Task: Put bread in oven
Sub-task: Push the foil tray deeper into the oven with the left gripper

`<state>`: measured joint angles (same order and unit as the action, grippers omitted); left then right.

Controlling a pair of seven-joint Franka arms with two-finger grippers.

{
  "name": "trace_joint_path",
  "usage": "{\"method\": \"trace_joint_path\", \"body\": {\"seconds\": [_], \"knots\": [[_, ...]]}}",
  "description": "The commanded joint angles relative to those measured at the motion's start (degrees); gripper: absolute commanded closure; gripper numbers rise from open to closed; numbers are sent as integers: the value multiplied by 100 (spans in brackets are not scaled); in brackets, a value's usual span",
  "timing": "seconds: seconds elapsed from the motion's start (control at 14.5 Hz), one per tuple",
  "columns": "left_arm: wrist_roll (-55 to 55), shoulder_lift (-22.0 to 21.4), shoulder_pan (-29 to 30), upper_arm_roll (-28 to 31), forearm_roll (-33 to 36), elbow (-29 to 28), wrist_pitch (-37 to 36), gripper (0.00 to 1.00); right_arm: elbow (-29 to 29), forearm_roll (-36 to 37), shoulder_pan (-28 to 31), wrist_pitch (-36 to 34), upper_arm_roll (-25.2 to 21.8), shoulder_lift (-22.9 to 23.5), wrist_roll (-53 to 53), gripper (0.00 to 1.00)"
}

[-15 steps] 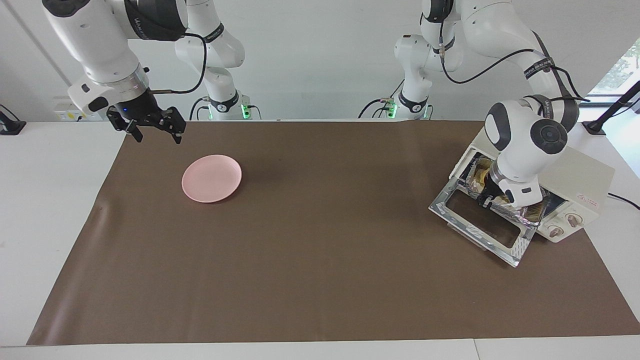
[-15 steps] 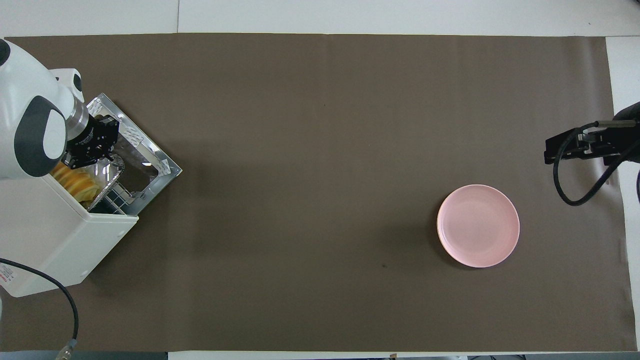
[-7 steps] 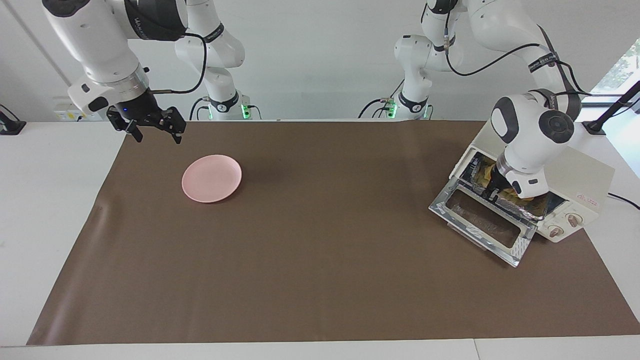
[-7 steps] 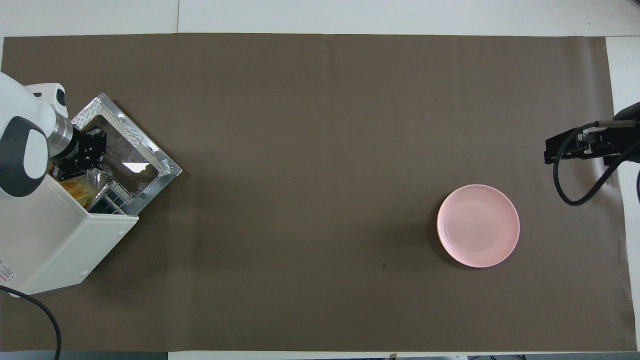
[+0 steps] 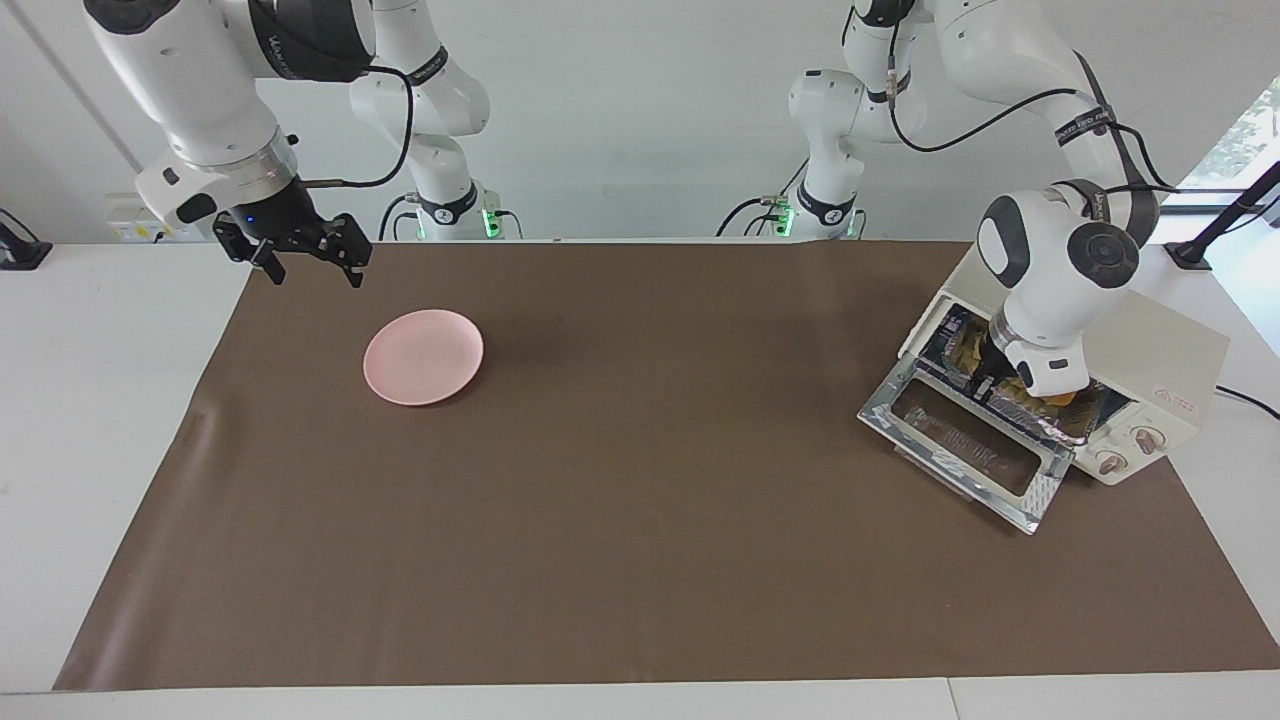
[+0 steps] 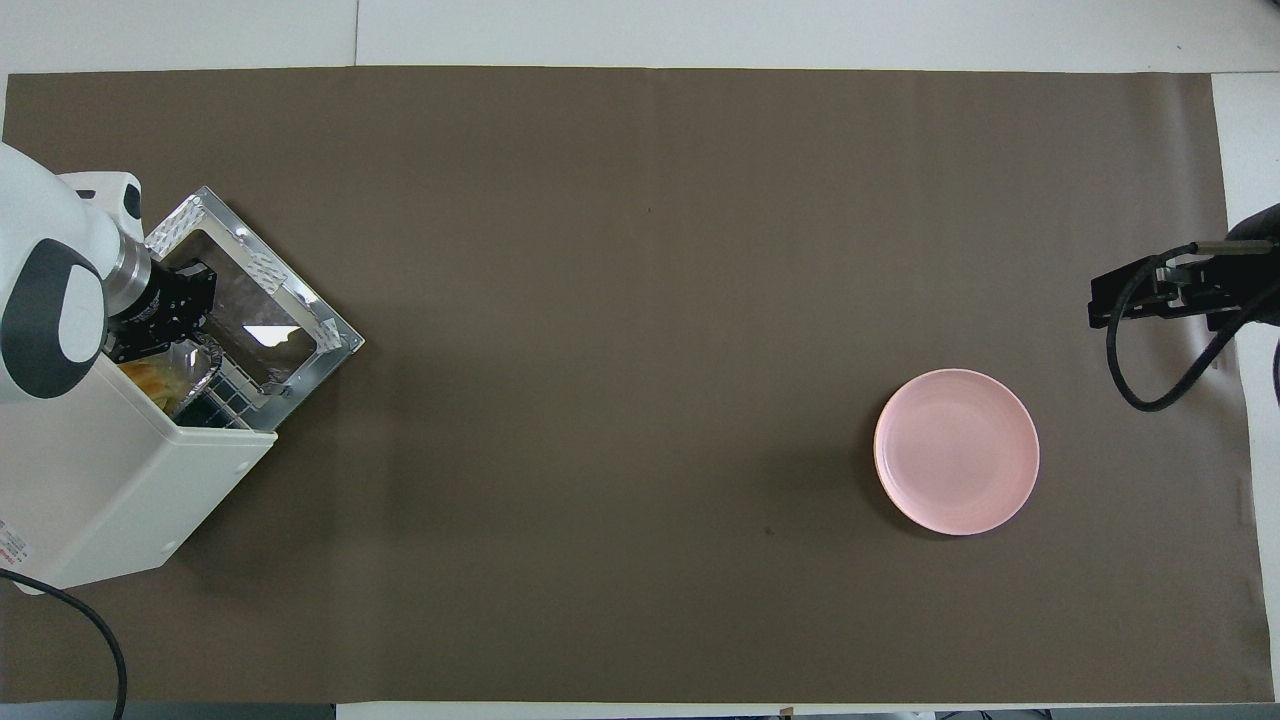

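The cream-white oven (image 5: 1170, 350) stands at the left arm's end of the table, its glass door (image 5: 960, 445) dropped open. The golden bread (image 5: 1058, 401) lies in a crinkled foil tray (image 5: 1040, 427) on the rack inside. In the overhead view only a strip of bread (image 6: 150, 375) and the foil tray (image 6: 203, 358) show at the oven (image 6: 110, 470) mouth. My left gripper (image 5: 988, 383) is at the oven mouth against the tray's front edge, over the door's hinge; it also shows in the overhead view (image 6: 160, 318). My right gripper (image 5: 312, 268) waits open in the air.
A round pink plate (image 5: 424, 356) lies toward the right arm's end, also seen from overhead (image 6: 957, 451). The right gripper (image 6: 1150, 290) hangs over the mat's edge beside it. A brown mat (image 5: 640, 520) covers the table. The left arm's cable (image 6: 90, 620) runs over the near edge.
The left gripper has moved in toward the oven, and the foil tray with the bread has gone deeper inside; less bread shows from overhead. The right arm has not moved.
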<state>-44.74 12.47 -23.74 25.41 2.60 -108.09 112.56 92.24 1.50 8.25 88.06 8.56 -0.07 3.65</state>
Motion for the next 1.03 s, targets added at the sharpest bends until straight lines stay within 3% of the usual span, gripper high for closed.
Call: {"method": "trace_joint_path", "body": {"seconds": [0.0, 0.21, 0.28, 0.48, 0.62, 0.69, 0.76, 0.96], "knots": [[141, -218, 62, -1, 233, -187, 64, 100, 119, -9, 71, -34, 49, -117, -119, 0], [150, -218, 54, -1, 233, -178, 82, 97, 119, -9, 71, -34, 49, -117, -119, 0], [150, -218, 54, -1, 233, -178, 82, 86, 119, -9, 71, -26, 49, -117, -119, 0], [150, -192, 45, -1, 233, -134, 91, 63, 119, -9, 71, -34, 49, -117, -119, 0], [141, -192, 45, -10, 233, -125, 108, 24, 119, -9, 71, -26, 49, -117, -119, 0], [141, -166, 45, -1, 241, -99, 108, 18, 119, -9, 71, -34, 49, -117, -119, 0], [141, -139, 36, -10, 250, -3, 100, 1, 119, -9, 71, -34, 49, -117, -119, 0], [150, -78, -43, -18, 268, 103, 161, 0, 119, -9, 71, -26, 49, -117, -119, 0]]}}
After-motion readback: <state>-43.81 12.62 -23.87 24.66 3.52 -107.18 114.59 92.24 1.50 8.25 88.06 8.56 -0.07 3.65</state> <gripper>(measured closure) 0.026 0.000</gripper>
